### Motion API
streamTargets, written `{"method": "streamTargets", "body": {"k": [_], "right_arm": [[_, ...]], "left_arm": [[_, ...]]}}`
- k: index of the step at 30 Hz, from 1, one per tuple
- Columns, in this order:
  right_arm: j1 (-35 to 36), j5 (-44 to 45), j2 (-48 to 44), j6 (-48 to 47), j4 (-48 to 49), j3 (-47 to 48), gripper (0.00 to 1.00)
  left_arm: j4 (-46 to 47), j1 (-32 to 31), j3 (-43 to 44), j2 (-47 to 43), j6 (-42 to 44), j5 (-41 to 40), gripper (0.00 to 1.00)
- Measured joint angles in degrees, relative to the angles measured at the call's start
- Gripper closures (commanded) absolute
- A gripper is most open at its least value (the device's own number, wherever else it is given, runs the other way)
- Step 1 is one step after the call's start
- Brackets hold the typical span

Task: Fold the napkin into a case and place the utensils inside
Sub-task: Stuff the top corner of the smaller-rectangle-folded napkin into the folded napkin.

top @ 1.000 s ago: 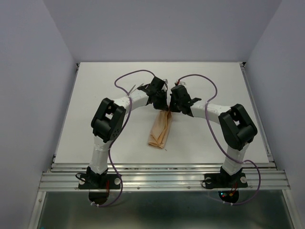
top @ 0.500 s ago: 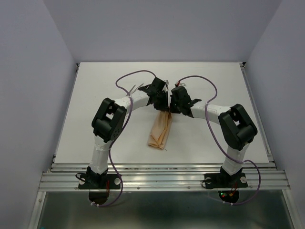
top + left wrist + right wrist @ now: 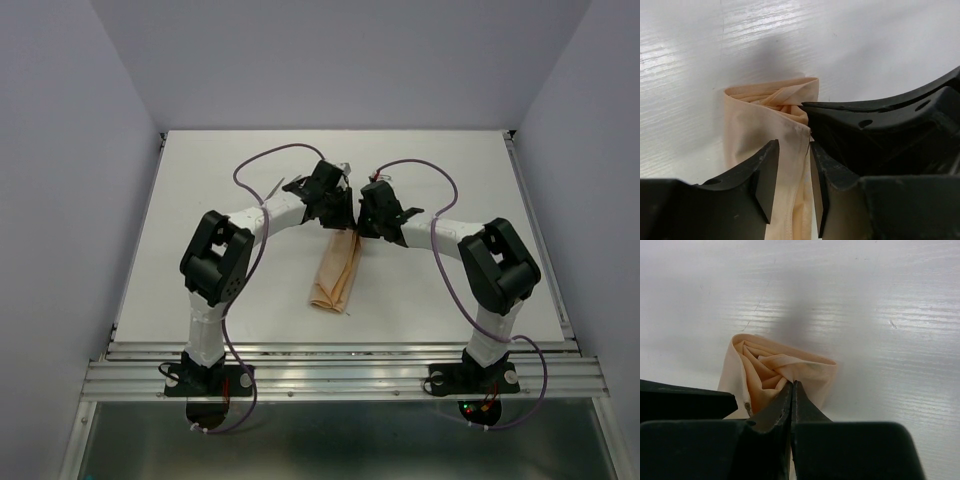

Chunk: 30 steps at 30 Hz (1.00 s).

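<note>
No text, label, brand, number or sign can be read anywhere.

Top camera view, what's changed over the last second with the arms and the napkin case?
The left pincer opened, letting go of the case at its far end, and the left arm's elbow swung left and nearer its base. The right pincer stayed shut on the case, which lies where it was.

Peach napkin (image 3: 335, 275), narrow fold, seemingly layered
</note>
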Motion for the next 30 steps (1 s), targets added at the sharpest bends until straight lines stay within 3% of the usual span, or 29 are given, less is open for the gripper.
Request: {"method": "streamTargets", "body": {"k": [6,9,10,11,13,30], "right_arm": [[0.0,-0.02,-0.02,0.02,0.0,0.0,0.99],[0.0,-0.02,-0.02,0.17,0.02,0.0,0.99],[0.0,-0.02,-0.02,0.17,0.02,0.0,0.99],[0.0,-0.02,-0.02,0.17,0.02,0.0,0.99],[0.0,-0.02,-0.09,0.17,0.0,0.0,0.99],[0.0,-0.44,-0.55,0.17,0.11,0.0,0.99]], "left_arm": [[1.44,0.04,-3.02,-2.51,-0.2,0.02,0.59],[1.53,0.11,-3.85,-3.15,-0.33,-0.02,0.75],[1.73,0.22,-3.93,-3.21,-0.44,-0.02,0.88],[1.99,0.42,-4.09,-3.21,-0.72,-0.07,0.94],[2.36,0.55,-4.48,-3.21,-0.66,-0.07,1.0],[5.62,0.94,-1.7,2.08,-1.51,2.56,1.0]]}}
